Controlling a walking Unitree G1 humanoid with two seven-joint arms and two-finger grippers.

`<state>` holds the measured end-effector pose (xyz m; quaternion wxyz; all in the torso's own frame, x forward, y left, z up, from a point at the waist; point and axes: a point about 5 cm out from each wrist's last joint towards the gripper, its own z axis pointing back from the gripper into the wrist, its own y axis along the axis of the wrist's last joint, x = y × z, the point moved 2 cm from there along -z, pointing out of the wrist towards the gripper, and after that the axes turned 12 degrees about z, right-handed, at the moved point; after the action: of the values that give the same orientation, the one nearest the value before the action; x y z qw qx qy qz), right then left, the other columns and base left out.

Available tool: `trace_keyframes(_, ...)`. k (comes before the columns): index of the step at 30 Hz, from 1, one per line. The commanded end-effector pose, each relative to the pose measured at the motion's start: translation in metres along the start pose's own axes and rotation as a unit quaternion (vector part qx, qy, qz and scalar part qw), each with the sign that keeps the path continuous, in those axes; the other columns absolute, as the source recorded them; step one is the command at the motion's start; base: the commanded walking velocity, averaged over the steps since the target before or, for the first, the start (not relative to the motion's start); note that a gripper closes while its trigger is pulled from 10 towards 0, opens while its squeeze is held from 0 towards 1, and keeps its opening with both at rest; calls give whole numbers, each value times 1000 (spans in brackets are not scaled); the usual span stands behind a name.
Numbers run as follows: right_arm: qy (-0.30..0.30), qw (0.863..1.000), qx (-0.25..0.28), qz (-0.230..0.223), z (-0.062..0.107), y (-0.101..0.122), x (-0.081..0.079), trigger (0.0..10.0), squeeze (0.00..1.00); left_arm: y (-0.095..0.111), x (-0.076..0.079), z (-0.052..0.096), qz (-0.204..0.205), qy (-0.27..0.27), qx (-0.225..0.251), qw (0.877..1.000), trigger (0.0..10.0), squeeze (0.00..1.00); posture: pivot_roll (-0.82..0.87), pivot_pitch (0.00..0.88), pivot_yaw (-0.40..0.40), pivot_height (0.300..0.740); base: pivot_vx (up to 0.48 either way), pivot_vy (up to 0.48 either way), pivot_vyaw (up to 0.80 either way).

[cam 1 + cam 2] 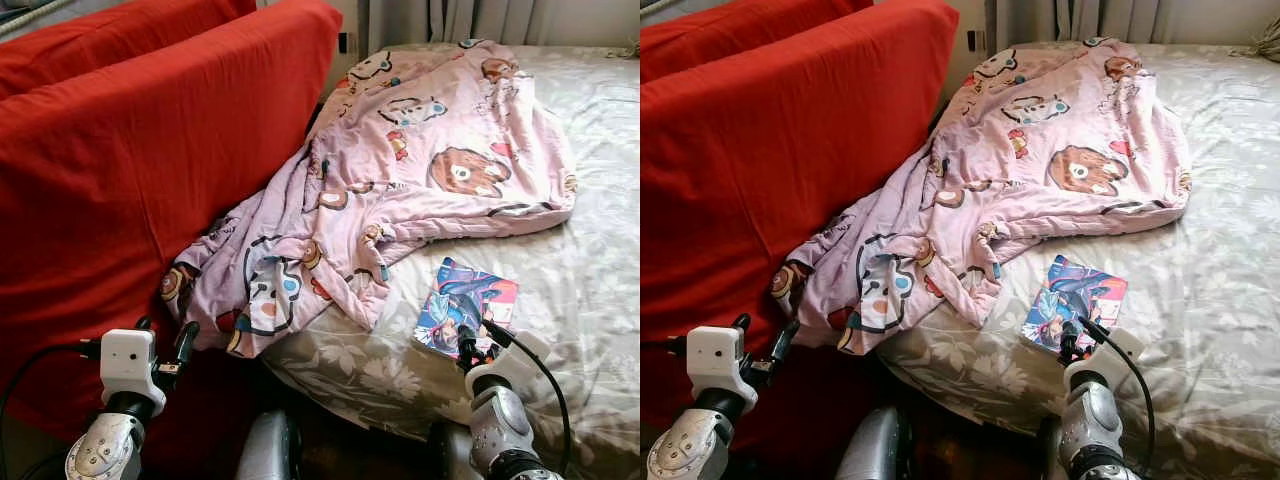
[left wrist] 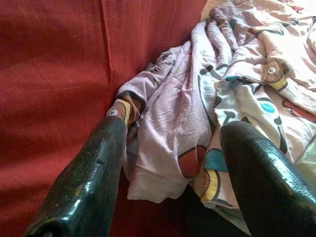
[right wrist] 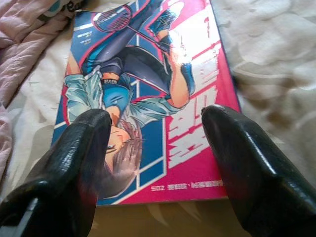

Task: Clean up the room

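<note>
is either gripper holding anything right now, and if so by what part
Nothing is held. The right gripper is open just over the near edge of the comic book; the left gripper is open, facing the pink blanket's hanging corner.

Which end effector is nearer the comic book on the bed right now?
Right. The right end effector is open at the near edge of the comic book. The left end effector is open, over by the pink blanket.
</note>
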<state>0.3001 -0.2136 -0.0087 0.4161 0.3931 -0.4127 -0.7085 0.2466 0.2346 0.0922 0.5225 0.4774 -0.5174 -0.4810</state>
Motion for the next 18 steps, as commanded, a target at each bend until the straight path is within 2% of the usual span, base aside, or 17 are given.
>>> trace_keyframes(1,-16,1000,-5,-4,3,-6,6,10000,0,4,-3,0,-2,6,1,1000,10000,0,204,94,119,581,0,0,0)
trace_keyframes(18,-39,999,-22,-5,6,-11,16,10000,0,4,-5,-1,-5,6,1,1000,10000,0,208,87,116,581,0,0,0)
